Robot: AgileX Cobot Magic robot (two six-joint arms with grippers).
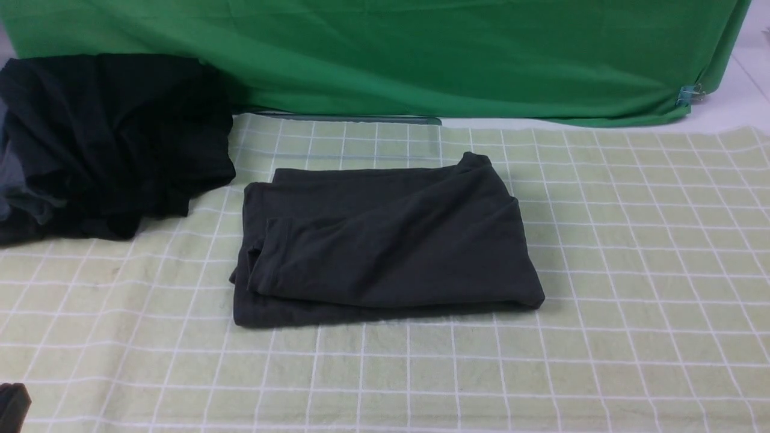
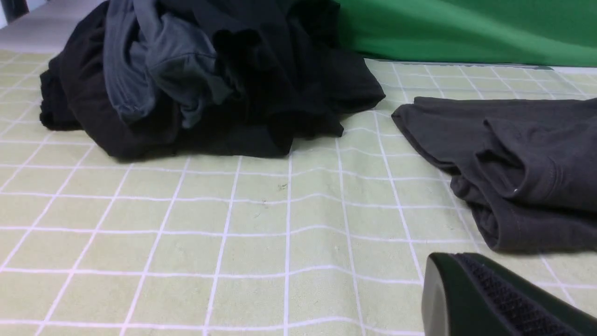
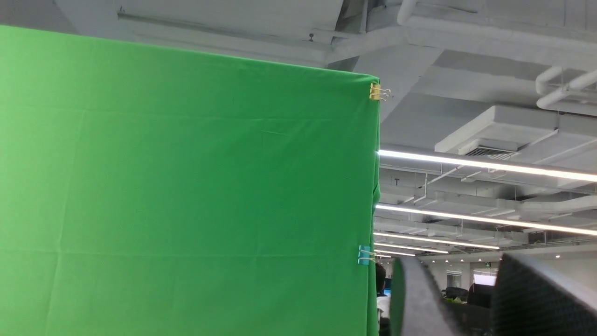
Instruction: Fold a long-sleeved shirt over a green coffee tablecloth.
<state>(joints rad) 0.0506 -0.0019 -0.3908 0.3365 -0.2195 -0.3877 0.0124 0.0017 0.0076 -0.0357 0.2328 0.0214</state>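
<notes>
The long-sleeved shirt (image 1: 385, 240) lies folded into a compact charcoal rectangle in the middle of the green coffee tablecloth (image 1: 631, 240), a pale yellow-green cloth with a white grid. In the left wrist view the shirt (image 2: 522, 163) is a little ahead of my left gripper (image 2: 447, 266). That gripper is shut on nothing and sits low over the tablecloth (image 2: 233, 224). A black piece of the left arm (image 1: 13, 406) shows at the front-left corner. My right gripper (image 3: 459, 280) points up at the ceiling, open with nothing between its fingers. It is out of the front view.
A heap of black clothing with a grey-blue part (image 1: 102, 144) sits at the back left of the cloth, also seen in the left wrist view (image 2: 200, 79). A plain bright green backdrop (image 1: 421, 54) hangs along the far edge, held by clips (image 3: 378, 92).
</notes>
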